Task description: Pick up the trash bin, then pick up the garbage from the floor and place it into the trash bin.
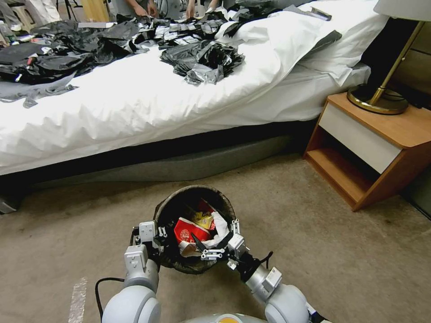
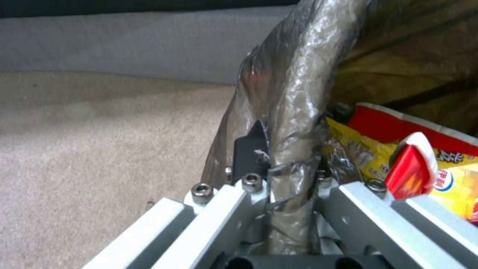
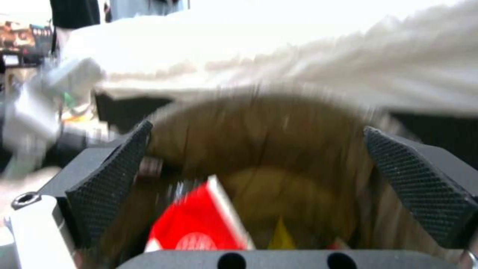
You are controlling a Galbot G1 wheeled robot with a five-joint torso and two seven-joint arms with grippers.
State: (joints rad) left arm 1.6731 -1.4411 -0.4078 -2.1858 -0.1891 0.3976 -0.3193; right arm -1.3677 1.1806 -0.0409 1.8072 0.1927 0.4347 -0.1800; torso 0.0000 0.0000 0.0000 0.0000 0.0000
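Your left gripper is clamped on the trash bin rim at 9 o'clock, so bin's held. Right gripper hangs spread wide, nothing in it, over the garbage inside. Carpet w/ no litter in sight; nearly done.

The trash bin wears a dark brown-black bag, glossy and translucent at the rim. Inside it lie a red carton printed with a white emblem, a yellow snack wrapper with red lettering, and white crumpled tissue. The left hand is silver-grey metal; the right hand has black, cross-hatched fingers. The carpet is beige. The bed is white with a grey base, strewn with grey-black foil bags. The nightstand is orange-brown wood with a white drawer front, and the lamp base is brass.
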